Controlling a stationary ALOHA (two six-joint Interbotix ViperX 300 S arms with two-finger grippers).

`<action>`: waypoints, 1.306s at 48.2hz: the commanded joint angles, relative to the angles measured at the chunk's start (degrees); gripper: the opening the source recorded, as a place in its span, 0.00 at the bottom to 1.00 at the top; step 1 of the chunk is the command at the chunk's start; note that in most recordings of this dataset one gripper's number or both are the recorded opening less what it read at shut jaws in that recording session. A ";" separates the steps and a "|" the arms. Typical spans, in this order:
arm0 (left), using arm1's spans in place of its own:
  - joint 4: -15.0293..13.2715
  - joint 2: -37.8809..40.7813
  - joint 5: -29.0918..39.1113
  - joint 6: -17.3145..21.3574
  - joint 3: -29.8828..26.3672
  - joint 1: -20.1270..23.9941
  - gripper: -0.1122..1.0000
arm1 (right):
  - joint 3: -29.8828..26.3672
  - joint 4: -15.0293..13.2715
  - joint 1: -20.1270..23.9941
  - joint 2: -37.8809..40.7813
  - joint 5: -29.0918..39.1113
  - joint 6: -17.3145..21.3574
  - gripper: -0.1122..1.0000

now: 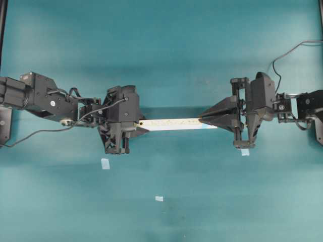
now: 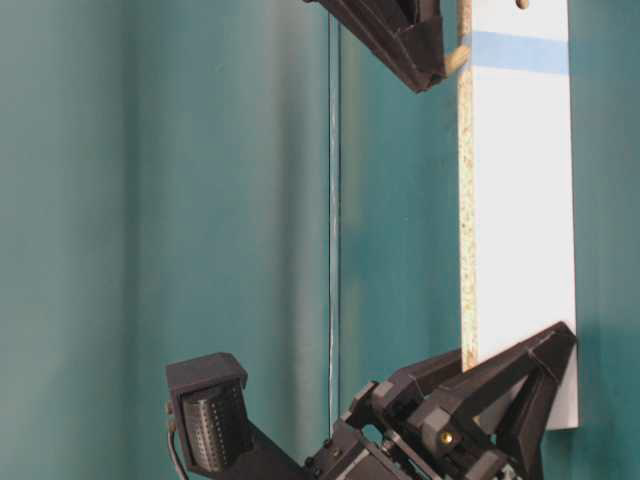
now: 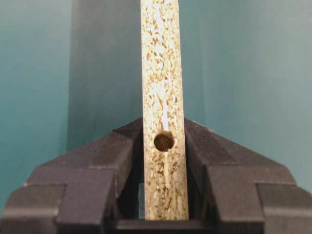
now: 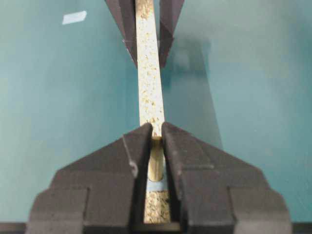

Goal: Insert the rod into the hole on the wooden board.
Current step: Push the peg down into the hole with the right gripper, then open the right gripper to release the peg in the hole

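Gripping rod [image 4: 156,163] over wooden board [image 4: 148,92]

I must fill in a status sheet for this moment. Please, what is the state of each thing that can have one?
wooden board: standing on its edge on the table, held at one end.
rod: clamped, at the blue-marked hole.
plain hole: empty.
left gripper: jaws shut on the board.
right gripper: jaws shut on the rod.

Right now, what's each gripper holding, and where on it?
Left gripper clamps the wooden board at one end, across its faces beside the plain hole. Right gripper pinches the rod by its sides.
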 commanded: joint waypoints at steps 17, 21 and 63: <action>0.00 -0.97 0.70 -0.53 -0.35 -0.62 0.39 | 1.49 0.26 0.09 -3.08 2.72 0.62 0.21; 0.00 -0.88 0.70 -0.53 -0.35 -0.62 0.39 | 1.93 0.26 0.09 -4.22 5.19 0.53 0.21; 0.00 -0.88 0.79 -0.53 -0.35 -0.62 0.39 | 0.00 -1.41 1.05 -5.71 14.50 0.44 0.21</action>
